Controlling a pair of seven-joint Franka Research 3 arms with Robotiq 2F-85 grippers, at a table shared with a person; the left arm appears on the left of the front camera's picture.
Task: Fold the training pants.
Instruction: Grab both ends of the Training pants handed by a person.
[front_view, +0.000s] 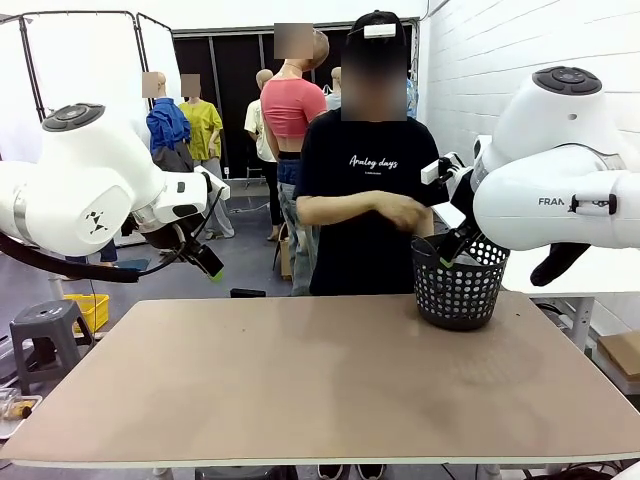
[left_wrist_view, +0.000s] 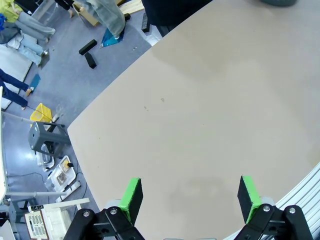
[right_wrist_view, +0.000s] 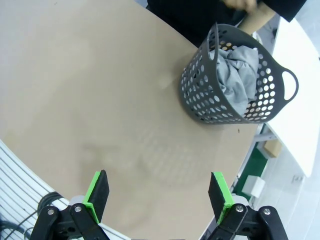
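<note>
Inside the mesh basket (right_wrist_view: 200, 95) on the table's (right_wrist_view: 100, 100) far right, bunched up: the training pants (right_wrist_view: 235, 75). Above the tabletop, left gripper (left_wrist_view: 190, 197) and right gripper (right_wrist_view: 159, 192), both spread wide, gripping nothing.

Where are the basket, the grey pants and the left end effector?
Basket (right_wrist_view: 205, 100), right wrist view, perforated side wall.
Pants (right_wrist_view: 237, 70), right wrist view, crumpled cloth inside basket.
Left end effector (left_wrist_view: 189, 192), left wrist view, midway between fingertips.
</note>
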